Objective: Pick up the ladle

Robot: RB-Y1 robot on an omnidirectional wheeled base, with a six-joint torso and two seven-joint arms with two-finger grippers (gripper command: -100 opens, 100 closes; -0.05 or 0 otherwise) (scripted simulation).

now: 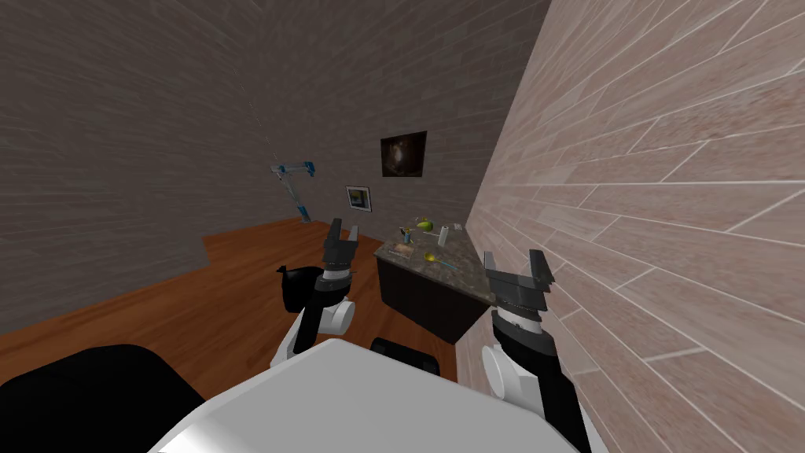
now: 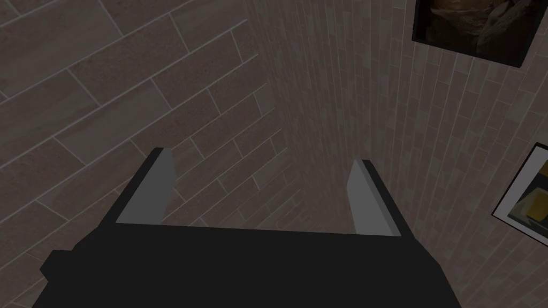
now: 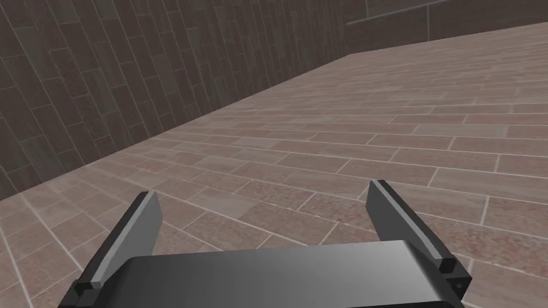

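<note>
**Tiled room, plank floor**

A reddish-brown plank floor (image 1: 236, 267) runs ahead of me. On my left rises a dim grey tiled wall (image 1: 118, 157); close on my right is a paler pinkish tiled wall (image 1: 668, 197). Against it sits a dark cabinet (image 1: 417, 303) with a mottled stone tabletop (image 1: 464, 275). A dark picture (image 1: 403, 153) and a small white-framed picture (image 1: 359, 197) hang on the far wall.

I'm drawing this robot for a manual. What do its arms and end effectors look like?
Each arm mixes white links with black segments and a round white joint housing. The left end effector and right end effector are dark boxes, each with two thin, light grey, blade-like fingers with slanted tips. I see no cables or markings.
</note>
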